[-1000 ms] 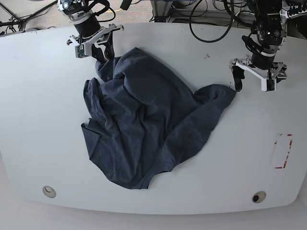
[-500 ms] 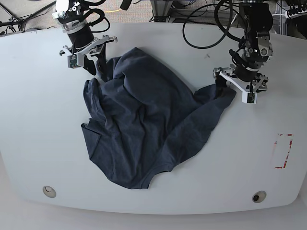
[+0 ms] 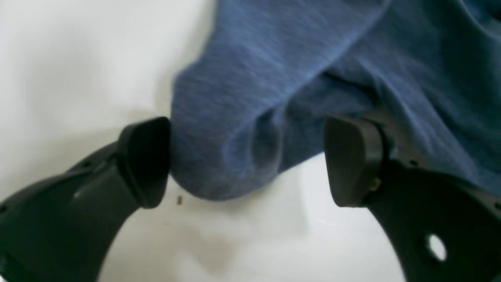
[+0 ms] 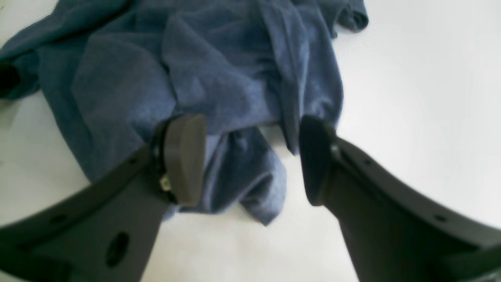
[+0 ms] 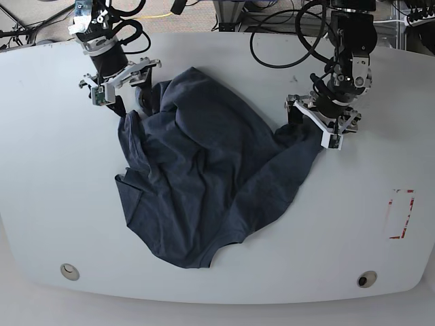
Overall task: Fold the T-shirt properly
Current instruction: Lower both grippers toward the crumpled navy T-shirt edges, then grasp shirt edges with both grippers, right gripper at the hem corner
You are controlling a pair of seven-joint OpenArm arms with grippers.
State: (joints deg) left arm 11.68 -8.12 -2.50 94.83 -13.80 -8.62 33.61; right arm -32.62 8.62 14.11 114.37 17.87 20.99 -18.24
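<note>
The dark navy T-shirt (image 5: 204, 176) lies crumpled across the middle of the white table (image 5: 54, 170). My left gripper (image 5: 314, 128) stands over the shirt's right-hand tip. In the left wrist view the left gripper (image 3: 246, 160) is open, and a rounded fold of the T-shirt (image 3: 235, 117) lies between its fingers and touches the left pad (image 3: 146, 160). My right gripper (image 5: 132, 102) is at the shirt's upper left edge. In the right wrist view the right gripper (image 4: 252, 156) is open, well above a fold of the T-shirt (image 4: 242, 168).
A red-marked rectangle (image 5: 399, 214) sits near the table's right edge. Two round holes (image 5: 68, 272) (image 5: 367, 279) lie along the front edge. Black cables (image 5: 292, 34) loop over the back edge behind the arms.
The left arm has swung left onto the shirt's right tip, its fingers now around the cloth. The right gripper has shifted left and opened wider over the upper left fold.
</note>
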